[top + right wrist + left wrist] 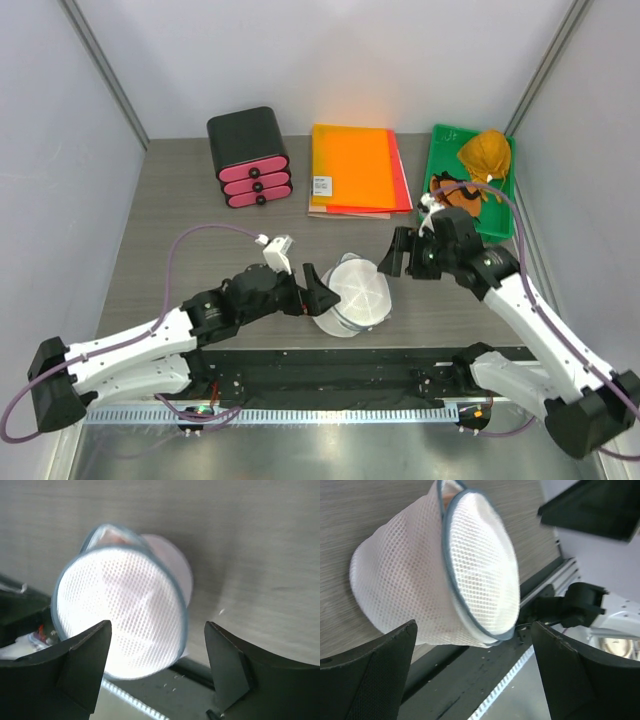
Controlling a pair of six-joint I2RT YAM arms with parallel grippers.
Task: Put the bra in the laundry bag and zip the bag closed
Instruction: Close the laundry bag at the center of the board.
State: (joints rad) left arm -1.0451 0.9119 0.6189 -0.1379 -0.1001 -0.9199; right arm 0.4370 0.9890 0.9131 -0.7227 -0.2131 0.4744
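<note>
The laundry bag (356, 292) is a white round mesh case with a grey zipper rim, standing slightly tilted on its base near the table's front edge. In the left wrist view the laundry bag (445, 575) fills the middle, and a peach patch (448, 497) shows through the mesh at its top; the bra is otherwise hidden. My left gripper (319, 291) is open just left of the bag, and its fingers (380, 675) stand wide apart with nothing between them. My right gripper (394, 257) is open at the bag's upper right. From the right wrist, the laundry bag (120, 615) lies beyond the fingertips (90, 655), untouched.
A black drawer box with pink drawers (250, 158) stands at the back left. Orange folders (355, 168) lie at the back centre. A green tray (497, 212) at the back right holds orange and brown cloth (485, 152). A black rail (350, 375) runs along the front edge just below the bag.
</note>
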